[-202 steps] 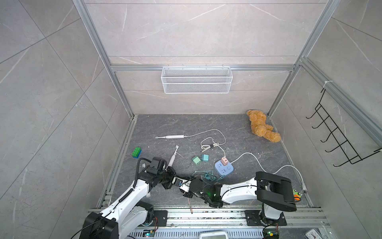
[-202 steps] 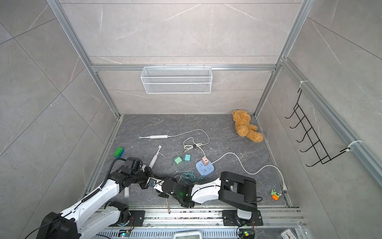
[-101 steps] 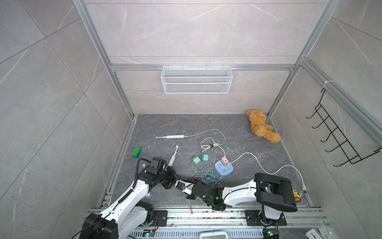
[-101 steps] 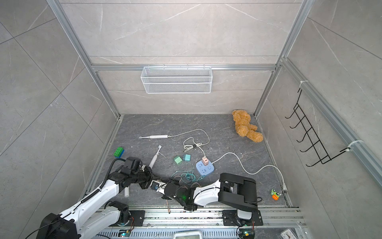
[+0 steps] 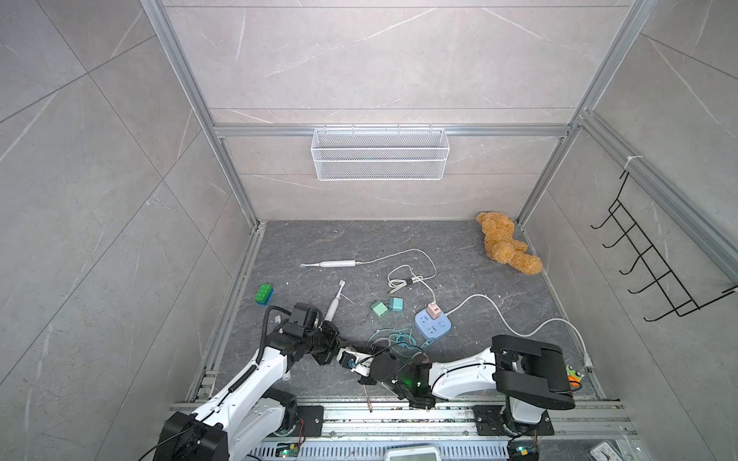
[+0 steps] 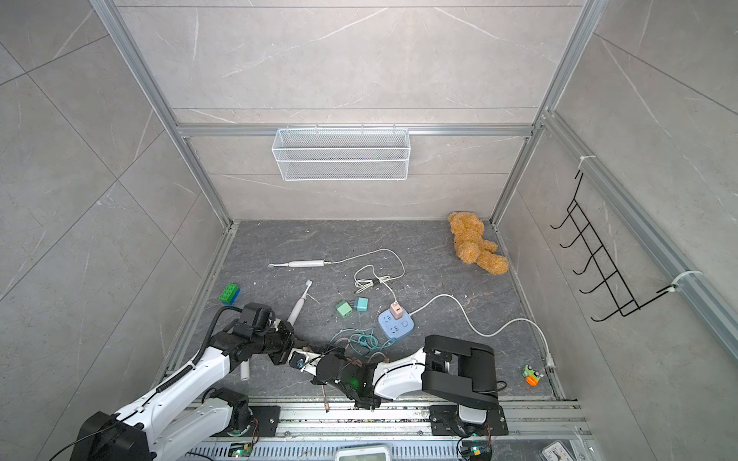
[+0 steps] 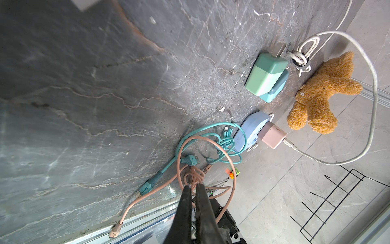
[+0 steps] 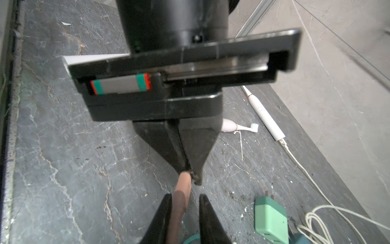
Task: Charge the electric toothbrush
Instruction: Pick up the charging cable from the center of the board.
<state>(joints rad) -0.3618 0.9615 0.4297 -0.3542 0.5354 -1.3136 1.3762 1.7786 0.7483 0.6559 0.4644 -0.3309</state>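
Our right gripper (image 8: 185, 195) has slid in and narrowed loosely around the pink cable (image 8: 182, 186) our left gripper (image 7: 193, 187) pinches; handover nears.

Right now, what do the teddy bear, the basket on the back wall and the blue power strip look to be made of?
Teddy bear: curly tan plush, matte.
Basket: white-coated wire mesh, probably metal; you see through it.
Power strip: smooth pale-blue plastic, it seems, with rounded moulded edges.
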